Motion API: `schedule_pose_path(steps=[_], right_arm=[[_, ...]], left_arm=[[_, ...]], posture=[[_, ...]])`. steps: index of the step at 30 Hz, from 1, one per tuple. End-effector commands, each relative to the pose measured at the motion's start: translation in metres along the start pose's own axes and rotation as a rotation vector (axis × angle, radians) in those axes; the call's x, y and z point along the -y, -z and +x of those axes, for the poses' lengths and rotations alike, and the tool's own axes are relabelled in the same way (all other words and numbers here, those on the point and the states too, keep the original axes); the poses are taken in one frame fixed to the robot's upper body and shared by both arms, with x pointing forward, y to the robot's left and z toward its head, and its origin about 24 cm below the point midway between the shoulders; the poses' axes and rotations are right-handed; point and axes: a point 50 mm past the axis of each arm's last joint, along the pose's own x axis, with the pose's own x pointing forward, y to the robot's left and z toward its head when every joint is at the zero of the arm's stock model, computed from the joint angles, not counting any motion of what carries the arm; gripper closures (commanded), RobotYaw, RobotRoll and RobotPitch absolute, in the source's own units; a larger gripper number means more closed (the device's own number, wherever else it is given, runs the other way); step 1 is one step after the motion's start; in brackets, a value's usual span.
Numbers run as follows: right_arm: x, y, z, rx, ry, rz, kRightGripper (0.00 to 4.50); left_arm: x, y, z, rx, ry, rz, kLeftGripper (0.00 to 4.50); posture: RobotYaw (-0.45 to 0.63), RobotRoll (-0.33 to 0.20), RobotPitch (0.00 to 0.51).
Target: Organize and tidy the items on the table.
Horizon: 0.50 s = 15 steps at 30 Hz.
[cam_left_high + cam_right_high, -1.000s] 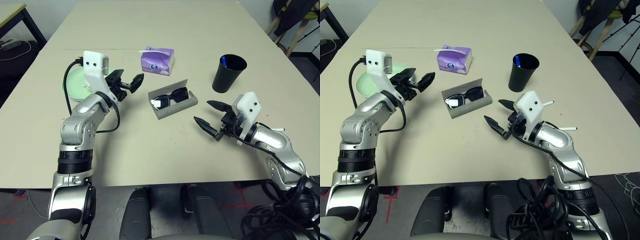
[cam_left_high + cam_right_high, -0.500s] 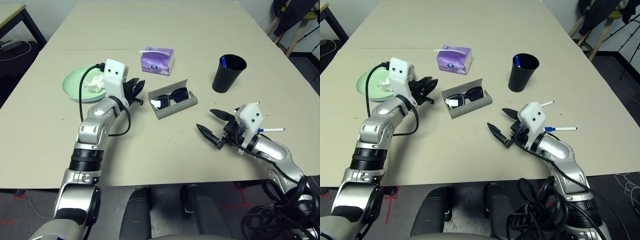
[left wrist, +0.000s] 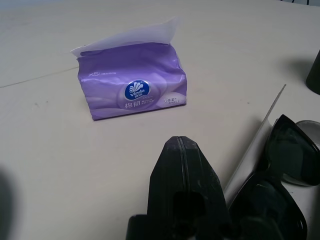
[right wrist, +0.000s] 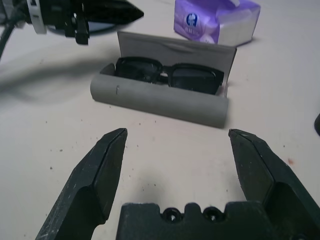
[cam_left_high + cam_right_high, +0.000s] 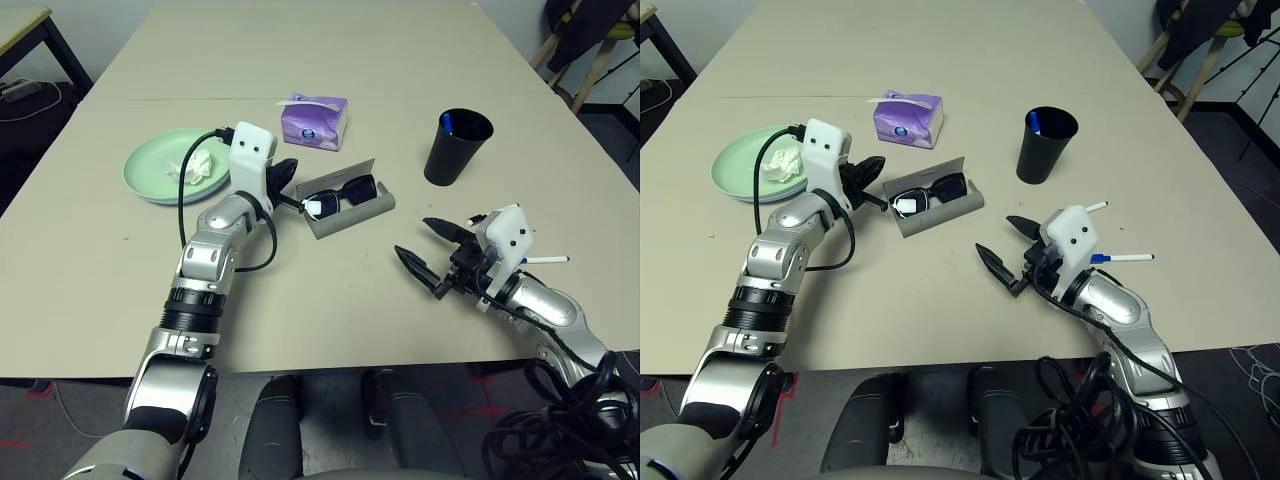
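Right now the left gripper [image 5: 288,190] is pinched shut with nothing in it, and it sits just beside the near-left end of the case [image 5: 350,212]. The case lies open on the table [image 5: 400,80] with the sunglasses [image 5: 340,192] inside, its long side running across, tilted a bit. The flap stands up at the back. The right gripper [image 5: 428,258] is wide open, farther off in front. I think the left one is nearer to tip the flap shut.
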Motion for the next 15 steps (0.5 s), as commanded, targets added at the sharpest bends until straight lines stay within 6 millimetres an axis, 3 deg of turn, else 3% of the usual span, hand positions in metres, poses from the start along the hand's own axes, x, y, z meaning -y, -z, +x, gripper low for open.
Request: schedule_pose_path(steps=[1,15], right_arm=[[0.002,0.002,-0.005,0.020,0.025,0.009,0.00],[0.001,0.000,-0.004,0.061,0.042,0.011,0.00]], left_arm=[[0.006,0.008,0.000,-0.032,0.024,0.005,4.48],[0.023,0.019,-0.006,-0.070,0.082,0.014,4.48]], posture=[[-0.02,0.000,0.158],[-0.03,0.000,0.154]])
